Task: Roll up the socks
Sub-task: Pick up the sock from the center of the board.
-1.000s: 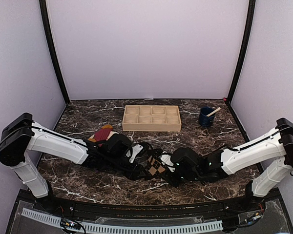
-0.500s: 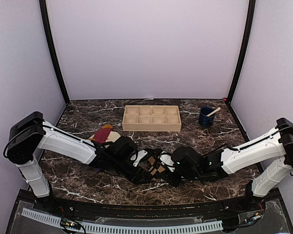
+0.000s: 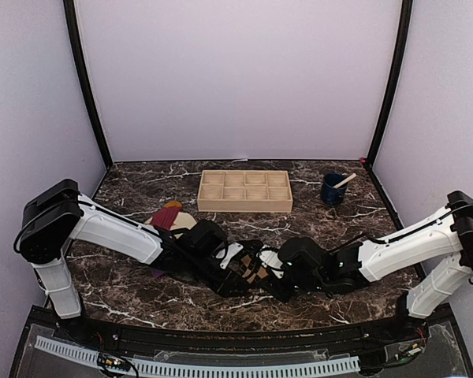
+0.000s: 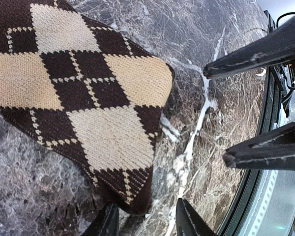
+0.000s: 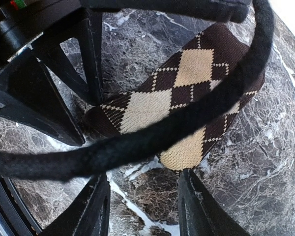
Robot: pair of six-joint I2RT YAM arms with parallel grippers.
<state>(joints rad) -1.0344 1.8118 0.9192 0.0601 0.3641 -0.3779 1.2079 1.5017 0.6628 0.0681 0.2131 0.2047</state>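
Note:
The black and tan argyle sock lies flat on the marble near the front middle, and both grippers meet at it. My left gripper comes in from the left and is open. In the left wrist view the argyle sock has its near corner between the tips of the left gripper. My right gripper is open at the sock's right end. In the right wrist view the sock lies just beyond the tips of the right gripper. The magenta sock rests further left.
A round beige plate lies under the magenta sock. A wooden compartment tray stands at the back middle, a blue cup with a wooden stick at the back right. A black cable crosses the right wrist view.
My left arm has reached further right and forward, bringing its gripper closer to the argyle sock. Its jaws have narrowed slightly. The right arm has barely moved.

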